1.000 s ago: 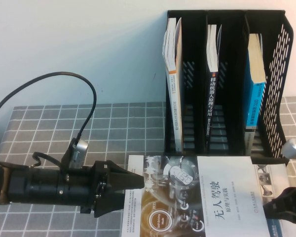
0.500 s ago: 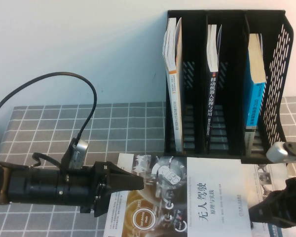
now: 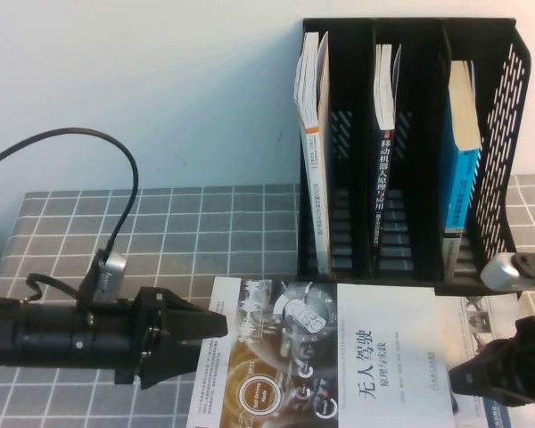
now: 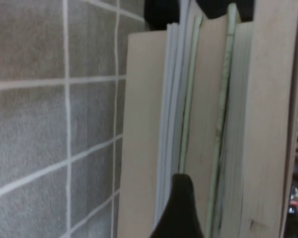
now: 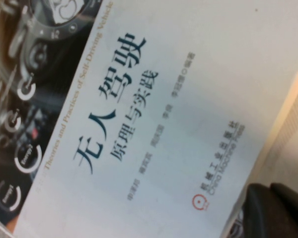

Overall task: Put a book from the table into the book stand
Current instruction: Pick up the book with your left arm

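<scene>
The book (image 3: 374, 357), half white with a black title and half dark with glowing circles, lies flat on top of a stack of books at the table's front middle. It fills the right wrist view (image 5: 154, 124). My left gripper (image 3: 221, 323) points at the stack's left edge, its upper fingertip reaching just over it. In the left wrist view one dark finger (image 4: 181, 210) stands before the stacked page edges (image 4: 208, 124), and the gripper looks open. My right gripper (image 3: 459, 379) is shut, and its tip (image 5: 270, 210) rests at the book's right edge. The black book stand (image 3: 499, 116) stands behind the book.
The stand's three slots hold a white-spined book (image 3: 312, 134), a dark-spined book (image 3: 385, 160) and a blue-spined book (image 3: 459, 178). A white book with drawings (image 3: 481, 312) shows under the book at the right. The grey grid table (image 3: 205, 232) extends left. A black cable (image 3: 129, 196) arcs over my left arm.
The right gripper moved left and the book slid left with it, then both stopped. The left arm then drew back to the left.
</scene>
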`<move>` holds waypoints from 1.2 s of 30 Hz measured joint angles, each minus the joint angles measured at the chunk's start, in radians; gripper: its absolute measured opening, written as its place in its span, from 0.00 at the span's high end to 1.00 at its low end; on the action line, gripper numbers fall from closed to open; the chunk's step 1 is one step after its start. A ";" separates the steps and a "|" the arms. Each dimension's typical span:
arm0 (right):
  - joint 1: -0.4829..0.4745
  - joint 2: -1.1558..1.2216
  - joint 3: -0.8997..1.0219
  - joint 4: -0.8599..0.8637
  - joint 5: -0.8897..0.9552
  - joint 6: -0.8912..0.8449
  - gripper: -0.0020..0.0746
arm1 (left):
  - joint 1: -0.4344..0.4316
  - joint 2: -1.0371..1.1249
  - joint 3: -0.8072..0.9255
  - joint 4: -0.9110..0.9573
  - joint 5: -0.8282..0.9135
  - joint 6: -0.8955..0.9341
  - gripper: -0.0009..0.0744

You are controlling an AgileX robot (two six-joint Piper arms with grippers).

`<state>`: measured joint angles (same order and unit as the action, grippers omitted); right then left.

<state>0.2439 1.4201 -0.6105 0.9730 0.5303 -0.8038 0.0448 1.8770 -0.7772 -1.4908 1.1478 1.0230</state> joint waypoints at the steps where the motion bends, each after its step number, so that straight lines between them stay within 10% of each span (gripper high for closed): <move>1: 0.000 0.000 0.000 0.000 0.000 0.000 0.98 | 0.000 0.000 0.000 0.004 0.000 -0.002 0.30; 14: 0.000 0.000 0.000 -0.006 0.000 -0.002 0.98 | -0.063 0.000 0.000 0.048 0.000 -0.021 0.32; 26: 0.000 0.000 0.000 -0.006 0.000 -0.004 0.98 | -0.063 0.000 0.000 0.043 0.008 -0.009 0.84; 36: -0.042 -0.084 -0.047 -0.195 0.058 0.095 0.98 | -0.038 -0.103 -0.028 0.081 -0.002 -0.117 0.86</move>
<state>0.2017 1.3362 -0.6577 0.7782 0.5882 -0.7090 0.0063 1.7739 -0.8055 -1.4098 1.1463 0.9059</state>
